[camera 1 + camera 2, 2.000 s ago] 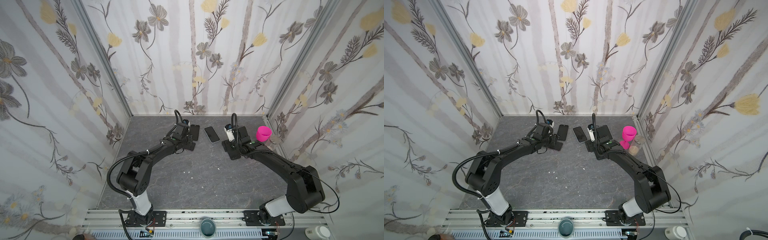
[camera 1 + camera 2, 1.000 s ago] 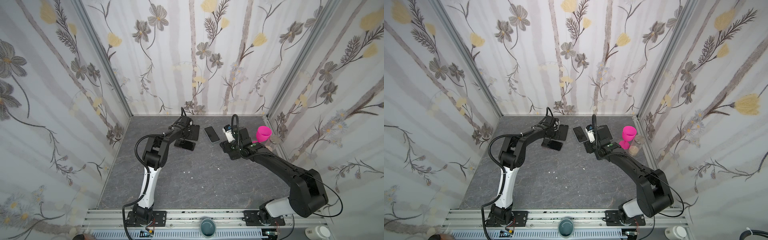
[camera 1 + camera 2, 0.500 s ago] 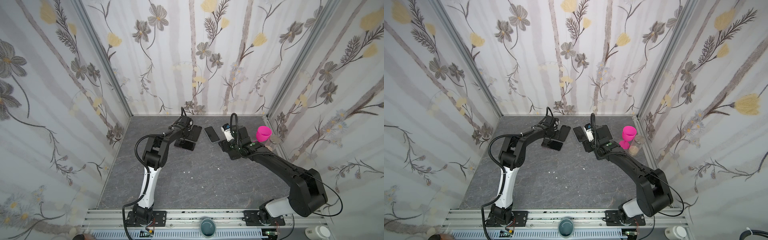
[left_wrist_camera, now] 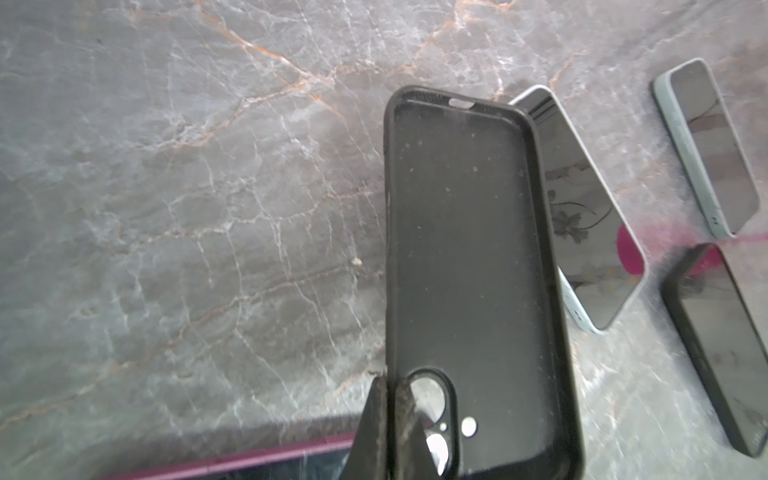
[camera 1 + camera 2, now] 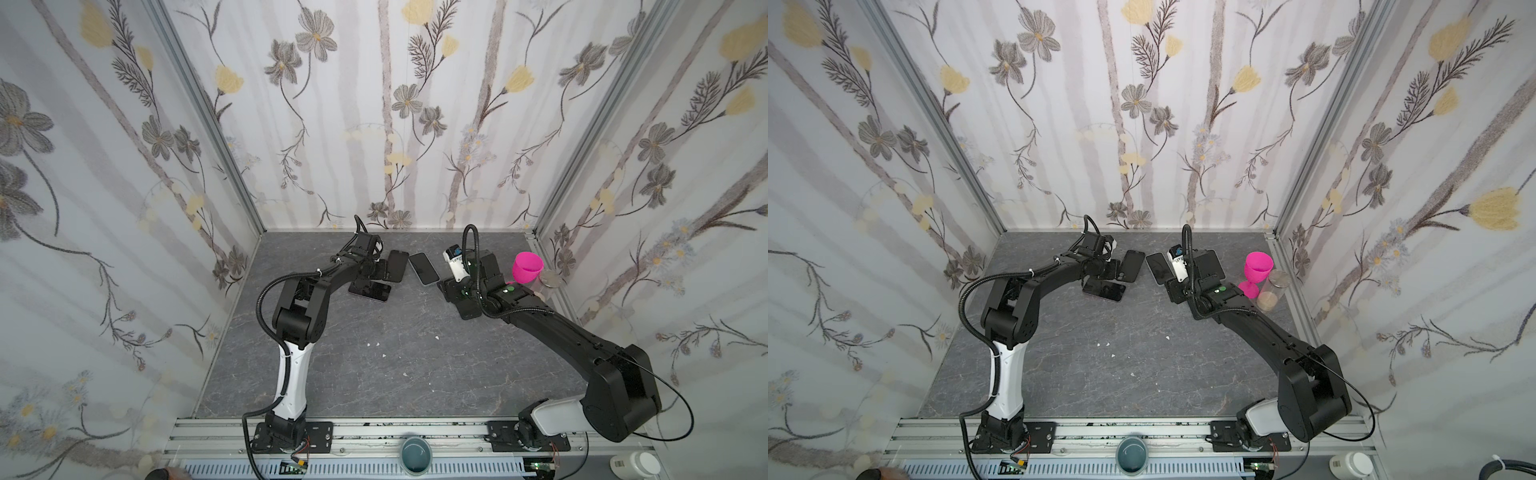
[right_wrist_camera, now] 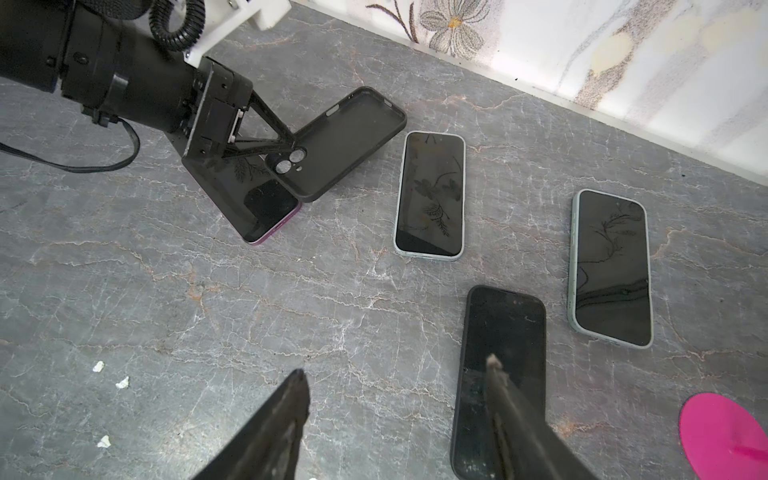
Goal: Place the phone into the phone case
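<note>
In both top views, at the upper centre of the grey floor, the left gripper [image 5: 376,269] holds the phone case [image 5: 397,266] just beside a pale-edged phone [image 5: 424,268].

The left wrist view shows its fingers [image 4: 376,399] pinched on the case's rim by the camera cutout, with the hollow facing up.

In the right wrist view the right gripper [image 6: 397,370] is spread wide and empty above a black phone [image 6: 498,332].

The step in hand looks like shifting the case. The next move probably calls for the right arm to lift a phone and seat it squarely in the hollow.

Purple-edged phone [image 6: 268,210] partly behind phone case [image 6: 349,137] and left claw [image 6: 291,146]
</note>
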